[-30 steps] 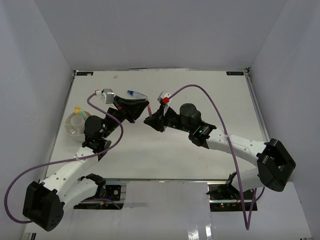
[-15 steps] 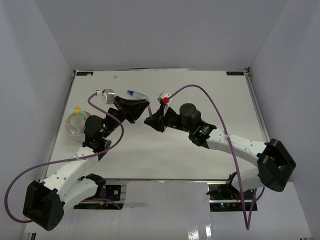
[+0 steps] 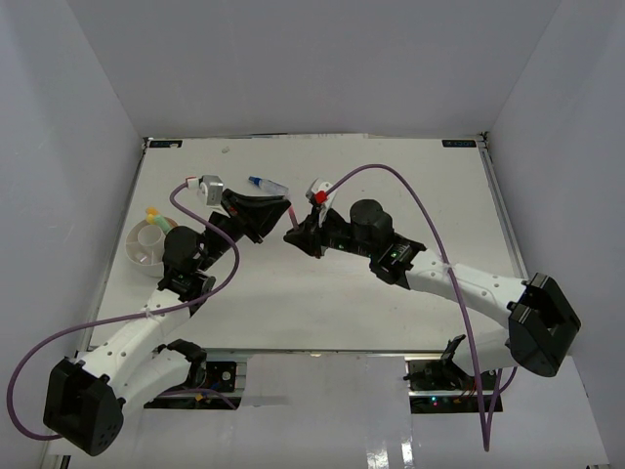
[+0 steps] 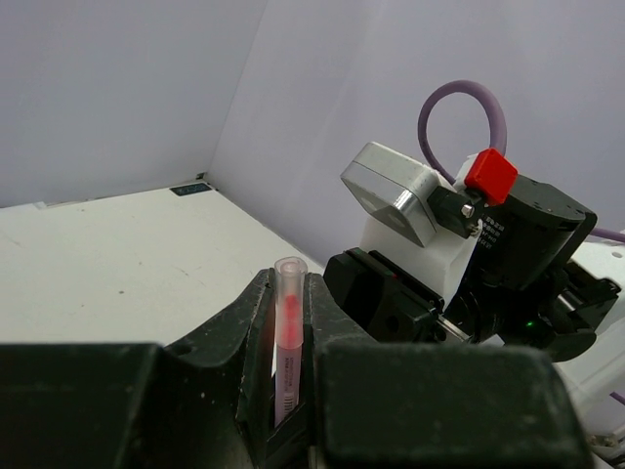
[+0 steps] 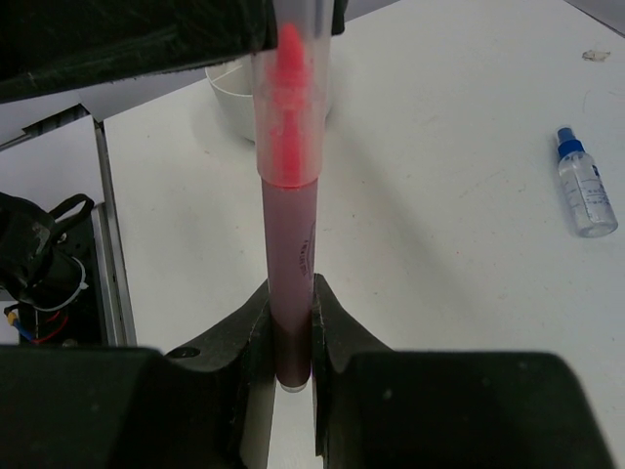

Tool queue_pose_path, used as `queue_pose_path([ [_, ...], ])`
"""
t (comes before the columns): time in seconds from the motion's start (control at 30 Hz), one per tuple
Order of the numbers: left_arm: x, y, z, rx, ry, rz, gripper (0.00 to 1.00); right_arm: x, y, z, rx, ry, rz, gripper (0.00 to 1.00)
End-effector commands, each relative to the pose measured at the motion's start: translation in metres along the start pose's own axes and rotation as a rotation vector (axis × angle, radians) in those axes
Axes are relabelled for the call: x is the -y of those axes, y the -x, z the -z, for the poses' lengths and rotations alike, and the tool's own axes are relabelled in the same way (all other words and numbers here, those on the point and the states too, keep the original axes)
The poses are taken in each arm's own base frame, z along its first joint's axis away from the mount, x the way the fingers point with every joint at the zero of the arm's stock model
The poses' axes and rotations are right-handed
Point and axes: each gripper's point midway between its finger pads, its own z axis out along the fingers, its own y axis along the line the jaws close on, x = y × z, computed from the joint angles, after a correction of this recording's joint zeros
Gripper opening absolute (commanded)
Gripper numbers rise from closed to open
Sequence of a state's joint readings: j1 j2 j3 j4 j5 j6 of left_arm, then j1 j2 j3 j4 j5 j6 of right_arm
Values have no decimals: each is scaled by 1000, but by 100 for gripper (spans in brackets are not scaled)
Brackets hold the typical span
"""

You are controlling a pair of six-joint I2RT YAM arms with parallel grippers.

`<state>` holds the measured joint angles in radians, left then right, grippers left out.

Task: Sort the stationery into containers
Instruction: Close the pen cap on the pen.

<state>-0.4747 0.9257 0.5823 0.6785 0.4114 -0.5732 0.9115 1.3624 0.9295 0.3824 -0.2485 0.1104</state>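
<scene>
Red pen [image 5: 290,244] pinched between left fingers [image 4: 246,330] and right fingers [image 5: 234,344], barrel partly hidden

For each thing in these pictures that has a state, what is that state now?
Left end effector: shut on the cap end of the red marker with a clear plastic cap.
Right end effector: shut on that marker's barrel.
Marker: capped, held off the table.
Small clear bottle with a blue cap: capped, lying on the table.
Round white plastic dish: upright, some coloured items inside.
</scene>
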Motion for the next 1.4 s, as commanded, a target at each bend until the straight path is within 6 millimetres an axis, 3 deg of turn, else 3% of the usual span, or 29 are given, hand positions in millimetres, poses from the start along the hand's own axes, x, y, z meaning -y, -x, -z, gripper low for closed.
queue_pose_path([
  [0.0, -18, -70, 20, -237, 52, 118, 0, -17, 142, 24, 389, 17, 168, 8],
  [0.37, -25, -88, 23, -289, 75, 162, 0, -19, 167, 31, 447, 18, 201, 8],
  [0.73, -35, -112, 30, -374, 132, 226, 0, -20, 217, 46, 552, 0, 271, 8],
  [1.37, -41, -141, 34, -447, 171, 268, 0, -26, 253, 61, 638, 12, 312, 8],
])
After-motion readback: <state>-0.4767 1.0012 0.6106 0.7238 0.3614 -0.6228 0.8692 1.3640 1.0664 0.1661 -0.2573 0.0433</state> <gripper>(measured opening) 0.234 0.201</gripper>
